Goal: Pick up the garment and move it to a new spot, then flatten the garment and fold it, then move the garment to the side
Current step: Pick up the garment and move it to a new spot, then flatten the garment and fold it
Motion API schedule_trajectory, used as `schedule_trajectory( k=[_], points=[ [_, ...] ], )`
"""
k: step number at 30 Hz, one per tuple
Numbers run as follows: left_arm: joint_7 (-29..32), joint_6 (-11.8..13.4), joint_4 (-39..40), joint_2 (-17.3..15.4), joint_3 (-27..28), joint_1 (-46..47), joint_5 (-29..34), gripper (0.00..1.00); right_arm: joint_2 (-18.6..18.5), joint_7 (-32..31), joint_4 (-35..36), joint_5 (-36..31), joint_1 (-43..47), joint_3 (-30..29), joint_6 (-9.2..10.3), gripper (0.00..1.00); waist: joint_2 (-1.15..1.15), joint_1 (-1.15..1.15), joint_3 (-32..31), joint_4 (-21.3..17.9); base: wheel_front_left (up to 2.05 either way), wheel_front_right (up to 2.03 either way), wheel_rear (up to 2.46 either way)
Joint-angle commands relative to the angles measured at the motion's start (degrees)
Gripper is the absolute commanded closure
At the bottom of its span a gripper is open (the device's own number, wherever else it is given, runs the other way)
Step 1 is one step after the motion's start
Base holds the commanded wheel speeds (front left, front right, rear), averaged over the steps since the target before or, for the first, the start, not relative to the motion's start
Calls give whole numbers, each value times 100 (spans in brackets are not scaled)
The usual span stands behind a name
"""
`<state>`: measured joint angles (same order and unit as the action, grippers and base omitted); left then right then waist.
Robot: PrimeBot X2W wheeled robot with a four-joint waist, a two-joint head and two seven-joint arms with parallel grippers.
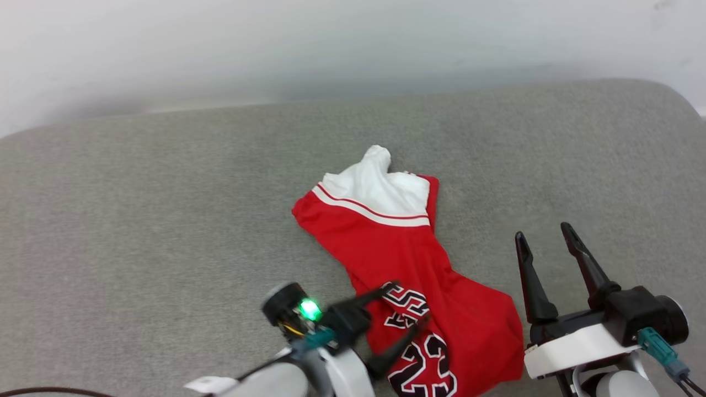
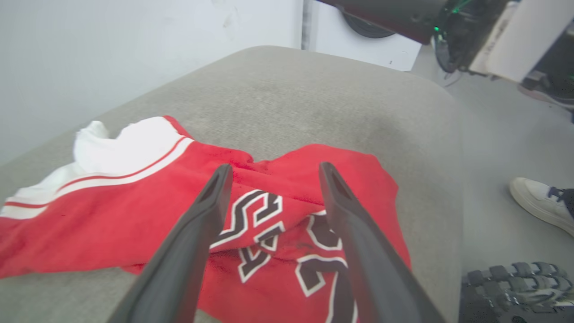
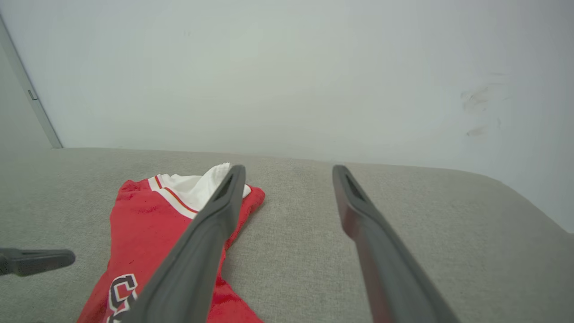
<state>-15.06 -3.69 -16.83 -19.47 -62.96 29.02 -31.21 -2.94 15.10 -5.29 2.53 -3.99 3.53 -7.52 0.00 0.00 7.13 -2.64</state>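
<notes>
Grey cushion [image 1: 138, 220] — garment [image 1: 397, 248] beneath spread left jaws

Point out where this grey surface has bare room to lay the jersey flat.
Widest bare patch: the grey surface left of the garment. Also the band between garment and wall. Right of it, a strip beyond the right claw. Crowded: the near edge, where the left claw hangs over the garment's near end.
</notes>
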Motion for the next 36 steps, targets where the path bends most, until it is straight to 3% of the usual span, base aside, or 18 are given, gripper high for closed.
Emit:
schedule_trajectory(
  k=[1,7,8,13,18,22,31,36],
  points=[
    [-15,105,180,-159,389,-152,30,0,10,9,3,-17,77,26,6,0,0,0,-207,191,0,0,0],
    [-15,576,761,-606,1907,-675,-19,0,8,9,-35,60,149,92,6,0,0,0,-453,415,0,0,0],
    [-15,576,761,-606,1907,-675,-19,0,8,9,-35,60,149,92,6,0,0,0,-453,415,0,0,0],
    [-16,907,1228,-690,3397,-1494,23,0,9,9,-93,110,185,184,6,0,0,0,-543,510,0,0,0],
    [-16,798,1594,-450,4530,-2431,177,0,8,9,-139,154,268,235,6,0,0,0,-599,532,0,0,0],
    [-16,619,1810,-122,5049,-3079,596,0,9,9,-164,199,314,229,6,0,0,0,-617,520,0,0,0],
    [-16,93,1936,639,5579,-3586,1435,0,9,-65,-272,345,374,211,6,0,0,0,-482,575,0,0,0],
    [-16,-149,1971,868,5687,-3288,1683,0,-138,-764,-167,401,-53,204,4,0,0,0,-185,796,0,0,0]
  ],
)
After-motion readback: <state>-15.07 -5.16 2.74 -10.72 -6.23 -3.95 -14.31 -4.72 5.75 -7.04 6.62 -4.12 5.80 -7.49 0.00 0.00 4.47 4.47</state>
